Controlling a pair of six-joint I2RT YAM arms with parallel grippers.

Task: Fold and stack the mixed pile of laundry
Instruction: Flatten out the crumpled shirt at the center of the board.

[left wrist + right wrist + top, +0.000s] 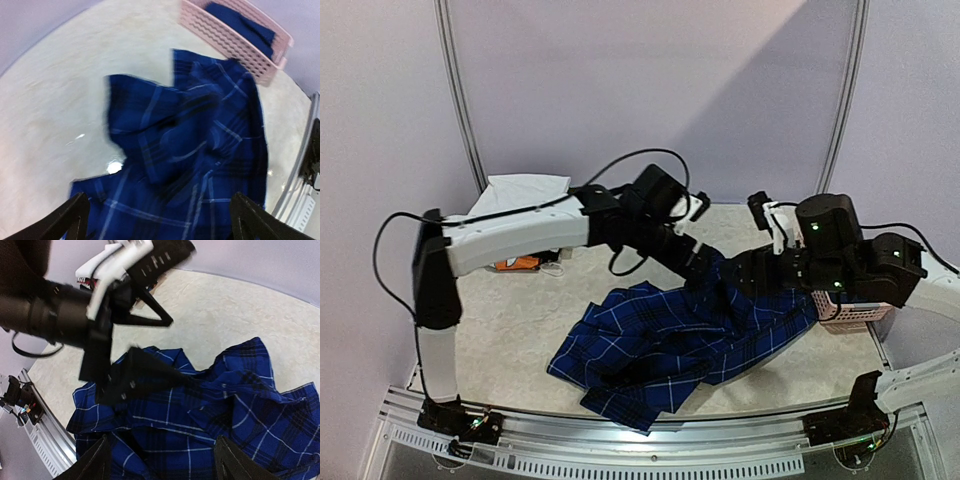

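The dark-blue plaid shirt lies crumpled on the table, spread from the middle toward the front. It partly fills the left wrist view and the right wrist view. My left gripper hovers open over the shirt's far edge; its fingers stand wide apart. In the right wrist view the left gripper has its lower finger well above the cloth. My right gripper is open high above the shirt's right part, its fingers spread. The navy T-shirt lies in the pink basket.
The pink lattice basket stands at the table's right edge, largely hidden behind my right arm in the top view. A white folded garment and an orange-marked item lie at the back left. A metal rail borders the front.
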